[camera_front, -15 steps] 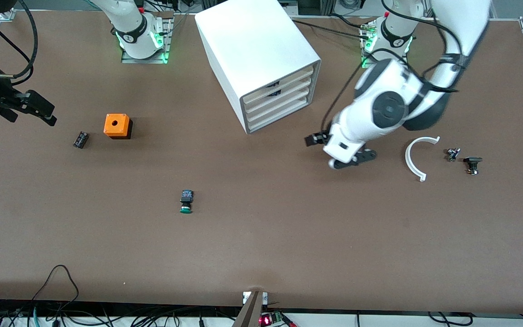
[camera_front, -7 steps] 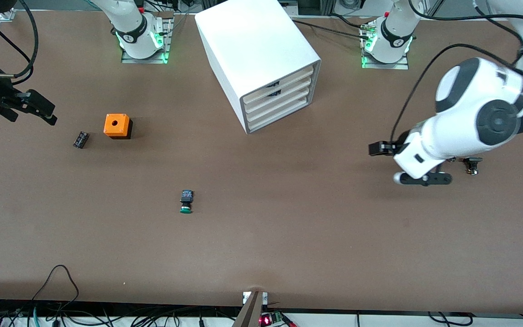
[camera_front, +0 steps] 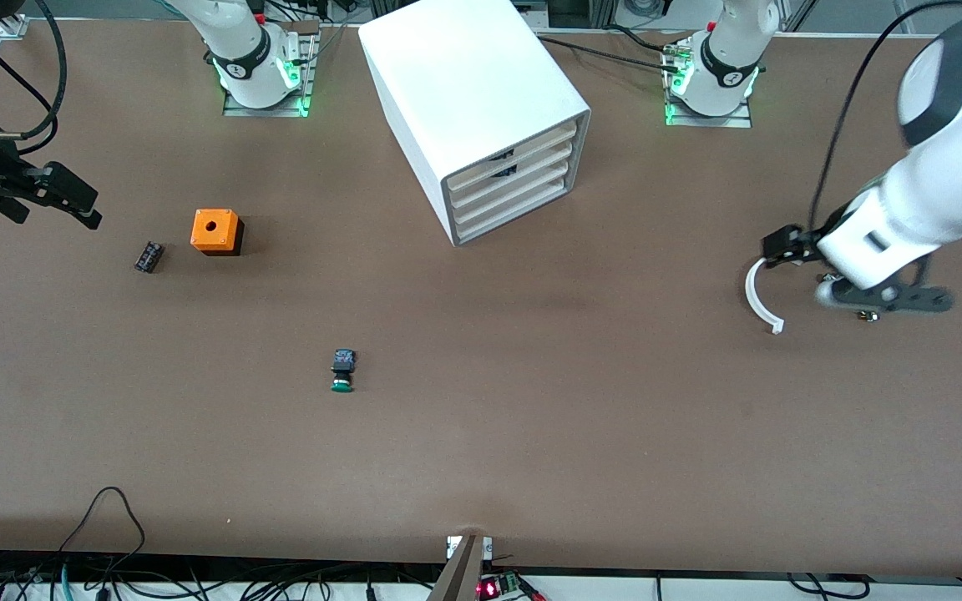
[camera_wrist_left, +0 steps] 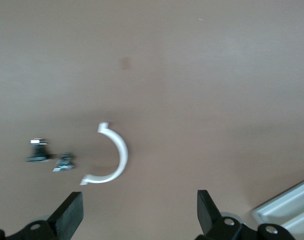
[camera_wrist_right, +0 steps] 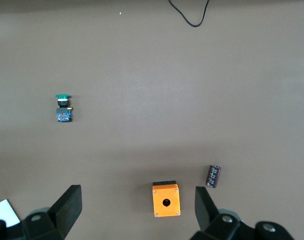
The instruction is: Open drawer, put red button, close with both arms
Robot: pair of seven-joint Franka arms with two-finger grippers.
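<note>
Left gripper [camera_wrist_left: 139, 210] hangs over the half-ring [camera_front: 755, 292], fingers spread wide, empty. Drawer [camera_front: 508, 170] sits shut in the cabinet [camera_front: 464, 75], at 10 o'clock from that gripper in the front view, well apart. Right gripper [camera_wrist_right: 137, 205] waits near the orange box [camera_wrist_right: 166, 200], also spread. Red button: cannot tell where.

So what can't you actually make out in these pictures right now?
- Red button: no red cap visible in any view. The left arm covers the small parts beside the white curved piece in the front view; in the left wrist view two dark parts are too small to identify.
- Drawer: front view shows only fronts, so its contents are hidden.
- Right tool: partly cut by the front view's edge.
</note>
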